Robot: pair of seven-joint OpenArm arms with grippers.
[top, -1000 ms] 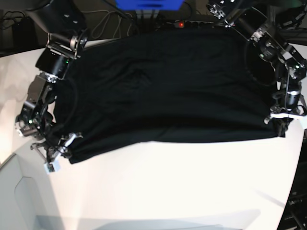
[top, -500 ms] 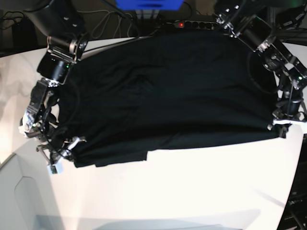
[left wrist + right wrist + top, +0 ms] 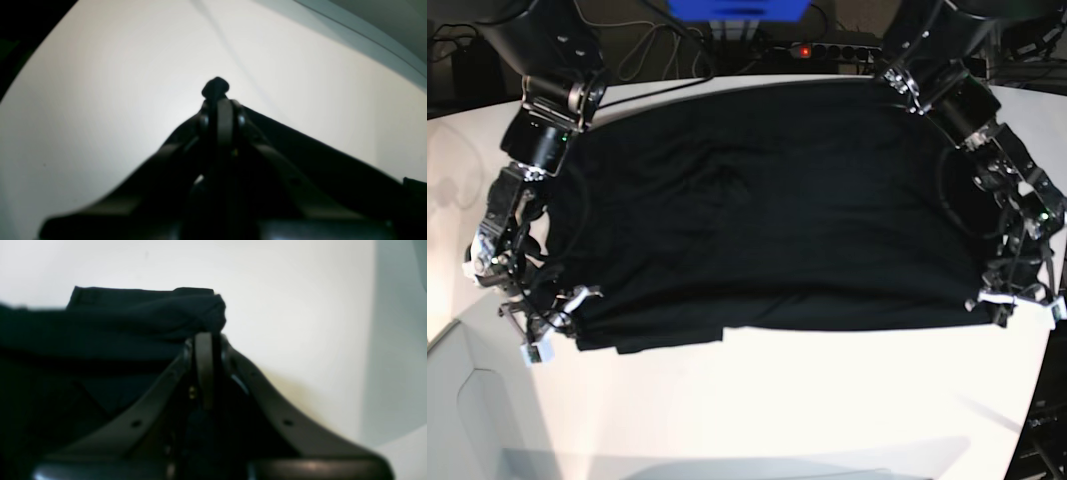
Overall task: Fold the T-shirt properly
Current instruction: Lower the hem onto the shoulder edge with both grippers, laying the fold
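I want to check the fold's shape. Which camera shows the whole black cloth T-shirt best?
The base view: the black cloth T-shirt lies spread across the white table, far and near edges visible. Each wrist view shows only a pinched corner at its shut gripper.

Both arms are black with silver joints and loose black cables; each gripper (image 3: 552, 325) ends in dark fingers.

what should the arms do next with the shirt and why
Probably keep drawing the held edge toward the near side of the table, then lay it flat. Both the left gripper and right gripper are shut on the shirt, each pinching a corner, and the near edge looks uneven and bunched on the right gripper's side.
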